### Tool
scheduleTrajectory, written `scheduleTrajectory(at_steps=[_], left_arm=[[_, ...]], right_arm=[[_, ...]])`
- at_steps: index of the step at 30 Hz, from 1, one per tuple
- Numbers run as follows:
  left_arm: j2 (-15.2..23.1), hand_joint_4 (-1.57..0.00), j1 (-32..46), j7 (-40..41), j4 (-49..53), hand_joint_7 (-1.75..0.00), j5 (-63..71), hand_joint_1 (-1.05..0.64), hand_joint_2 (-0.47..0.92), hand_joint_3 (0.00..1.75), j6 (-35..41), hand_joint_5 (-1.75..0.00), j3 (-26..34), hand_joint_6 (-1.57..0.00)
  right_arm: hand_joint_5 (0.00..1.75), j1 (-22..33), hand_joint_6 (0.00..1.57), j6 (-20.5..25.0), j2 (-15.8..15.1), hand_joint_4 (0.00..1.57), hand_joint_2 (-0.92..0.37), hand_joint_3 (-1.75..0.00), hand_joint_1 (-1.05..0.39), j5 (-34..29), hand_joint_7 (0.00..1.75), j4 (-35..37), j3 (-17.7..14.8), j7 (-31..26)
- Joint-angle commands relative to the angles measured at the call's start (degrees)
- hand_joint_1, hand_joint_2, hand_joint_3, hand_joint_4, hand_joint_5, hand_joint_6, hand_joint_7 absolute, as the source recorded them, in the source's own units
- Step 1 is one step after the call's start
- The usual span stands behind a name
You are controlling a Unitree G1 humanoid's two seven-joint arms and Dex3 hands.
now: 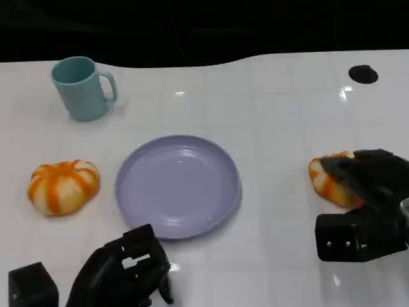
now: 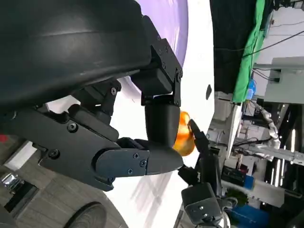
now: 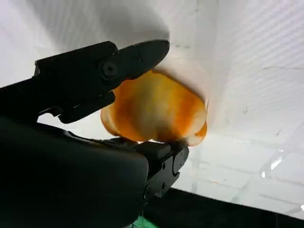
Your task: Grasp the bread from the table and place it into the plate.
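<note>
The right hand (image 1: 367, 192) is wrapping its fingers (image 3: 142, 50) round the bread (image 1: 329, 182) at the plate's (image 1: 134, 192) three o'clock, on the counter (image 1: 275, 115), readying the lift; the left hand (image 1: 124, 272) is idling, fingers loosely curled, holding nothing.

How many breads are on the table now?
2. One bread lies left of the plate, below the cup. The other bread is right of the plate, with the right robot hand around it.
</note>
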Motion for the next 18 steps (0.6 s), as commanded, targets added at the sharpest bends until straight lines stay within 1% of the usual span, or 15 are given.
scheduleTrajectory(at_steps=[1, 2, 3, 4, 5, 7, 9, 10, 11, 12, 13, 14, 16, 17, 18], left_arm=[[0.50, -0.78, 0.68, 0.27, -0.62, -1.48, 0.06, -0.59, 0.73, 0.60, -0.26, -1.75, 0.17, -0.71], [0.52, -0.77, 0.76, 0.33, -0.74, -1.48, 0.09, -0.59, 0.73, 0.60, -0.18, -1.75, 0.15, -0.71], [0.53, -0.77, 0.82, 0.36, -0.83, -1.48, 0.10, -0.59, 0.73, 0.60, -0.11, -1.75, 0.14, -0.71], [0.55, -0.77, 0.90, 0.35, -1.03, -1.48, 0.03, -0.59, 0.73, 0.60, 0.10, -1.75, 0.13, -0.71], [0.56, -0.77, 0.93, 0.31, -1.12, -1.48, -0.04, -0.59, 0.73, 0.59, 0.21, -1.75, 0.13, -0.71], [0.54, -0.76, 0.97, 0.31, -1.17, -1.48, -0.05, -0.58, 0.73, 0.59, 0.18, -1.75, 0.15, -0.71], [0.58, -0.76, 1.00, 0.50, -1.22, -1.48, 0.20, -0.58, 0.73, 0.59, 0.06, -1.75, 0.12, -0.71], [0.61, -0.76, 1.05, 0.58, -1.31, -1.48, 0.26, -0.58, 0.73, 0.59, 0.11, -1.75, 0.11, -0.71], [0.63, -0.76, 1.11, 0.63, -1.43, -1.48, 0.27, -0.58, 0.73, 0.59, 0.20, -1.75, 0.10, -0.71], [0.64, -0.76, 1.13, 0.63, -1.48, -1.48, 0.27, -0.58, 0.73, 0.59, 0.19, -1.75, 0.10, -0.71], [0.64, -0.76, 1.15, 0.64, -1.49, -1.48, 0.30, -0.58, 0.73, 0.59, 0.15, -1.75, 0.09, -0.71], [0.64, -0.76, 1.16, 0.72, -1.53, -1.48, 0.36, -0.58, 0.73, 0.59, 0.16, -1.75, 0.08, -0.71], [0.66, -0.76, 1.18, 0.85, -1.63, -1.48, 0.42, -0.59, 0.73, 0.59, 0.31, -1.75, 0.04, -0.71], [0.67, -0.76, 1.20, 0.88, -1.69, -1.48, 0.42, -0.59, 0.73, 0.59, 0.40, -1.75, 0.04, -0.71], [0.68, -0.76, 1.20, 0.87, -1.73, -1.48, 0.38, -0.59, 0.73, 0.59, 0.48, -1.75, 0.04, -0.71]], right_arm=[[0.09, -2.00, 0.38, -1.11, 0.12, 0.37, -0.88, -0.01, -0.42, 2.22, 0.03, 3.36, 0.15, -0.14], [0.12, -2.13, 0.43, -2.19, 0.37, 0.48, -0.89, -0.01, -0.39, 3.12, 0.04, 4.27, -0.28, -1.38], [0.15, -2.27, 0.53, -3.03, 0.51, 0.64, -0.89, 0.00, -0.33, 3.81, 0.06, 5.00, -0.51, -2.32], [0.18, -2.44, 0.61, -4.26, 0.75, 0.77, -0.89, -0.01, -0.30, 4.80, 0.07, 6.05, -0.93, -3.79], [0.27, -2.75, 0.72, -5.45, 0.91, 0.90, -0.90, -0.01, -0.26, 5.35, 0.08, 7.29, -1.05, -5.47], [0.99, -3.41, 1.07, -8.34, 0.97, 0.93, -0.92, -0.10, -0.17, 6.05, 0.11, 9.89, -0.88, -9.12], [1.29, -4.12, 1.25, -11.36, 0.88, 0.93, -0.92, -0.24, -0.13, 6.30, 0.17, 12.53, -0.47, -12.71], [1.51, -4.40, 1.21, -12.63, 0.88, 0.88, -0.89, -0.34, -0.12, 6.21, 0.45, 13.66, -0.28, -14.54], [1.62, -4.64, 1.03, -13.62, 0.98, 0.85, -0.86, -0.43, -0.12, 6.26, 0.90, 14.59, -0.25, -16.05], [1.68, -4.88, 0.86, -14.27, 1.07, 0.83, -0.82, -0.50, -0.12, 5.96, 1.27, 15.31, -0.07, -17.79], [1.72, -5.12, 0.75, -14.82, 1.16, 0.82, -0.80, -0.54, -0.13, 5.65, 1.50, 15.94, 0.12, -19.48], [1.73, -5.34, 0.71, -15.40, 1.28, 0.82, -0.78, -0.56, -0.13, 5.44, 1.58, 16.50, 0.25, -21.15], [1.74, -5.74, 0.66, -16.17, 1.49, 0.86, -0.75, -0.57, -0.13, 4.97, 1.68, 17.42, 0.53, -24.29], [1.74, -5.95, 0.65, -16.74, 1.66, 0.86, -0.73, -0.56, -0.13, 4.74, 1.70, 17.93, 0.62, -26.53], [1.75, -6.15, 0.67, -17.22, 1.82, 0.87, -0.70, -0.57, -0.13, 4.58, 1.69, 18.45, 0.73, -28.45]])
